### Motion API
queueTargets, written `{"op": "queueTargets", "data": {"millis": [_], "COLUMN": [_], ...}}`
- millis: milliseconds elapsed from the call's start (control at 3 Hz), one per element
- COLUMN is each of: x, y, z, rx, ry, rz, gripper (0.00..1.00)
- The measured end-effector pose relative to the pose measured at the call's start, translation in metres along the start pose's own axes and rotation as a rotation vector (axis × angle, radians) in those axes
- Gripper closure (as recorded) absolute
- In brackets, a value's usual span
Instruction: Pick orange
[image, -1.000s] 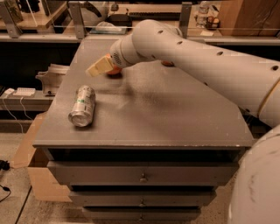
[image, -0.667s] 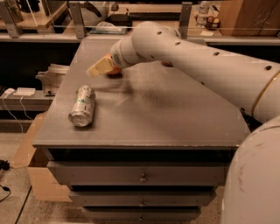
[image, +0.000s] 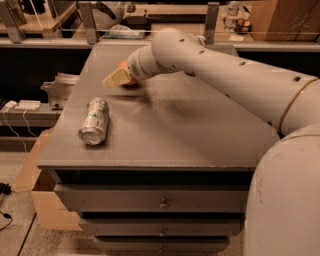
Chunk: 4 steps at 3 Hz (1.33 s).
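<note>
With the gripper (image: 116, 78) hiding most of the orange (image: 128, 83) and not yet holding it, the robot should centre the fruit, then squeeze gently.

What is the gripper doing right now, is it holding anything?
Gripper: over the far left of the grey cabinet top, right at the small round orange fruit; open or closed cannot be told, but not yet holding it.

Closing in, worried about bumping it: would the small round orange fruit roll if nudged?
Likely yes: the small round orange fruit sits on the flat grey cabinet top, so a sideways nudge could roll it. It lies near the left edge, so it might drop off. The claw is at it, hiding most of it.
</note>
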<state>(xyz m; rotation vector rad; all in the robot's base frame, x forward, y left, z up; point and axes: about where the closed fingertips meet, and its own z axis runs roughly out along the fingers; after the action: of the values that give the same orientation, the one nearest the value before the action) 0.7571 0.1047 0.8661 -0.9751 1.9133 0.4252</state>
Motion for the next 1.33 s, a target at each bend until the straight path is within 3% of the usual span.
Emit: {"op": "queueTargets", "data": {"millis": [667,1000,1333], "x": [0.002,-0.008,-0.034], "y": [-0.003,0.000,0.003], "z": [-0.004,-0.015,-0.052], "rx": [-0.021,-0.065,-0.187], "ry": [-0.017,-0.067,-0.183], "rz": [-0.007,-0.046,-0.074], "gripper": [0.64,0.87,1.00]}}
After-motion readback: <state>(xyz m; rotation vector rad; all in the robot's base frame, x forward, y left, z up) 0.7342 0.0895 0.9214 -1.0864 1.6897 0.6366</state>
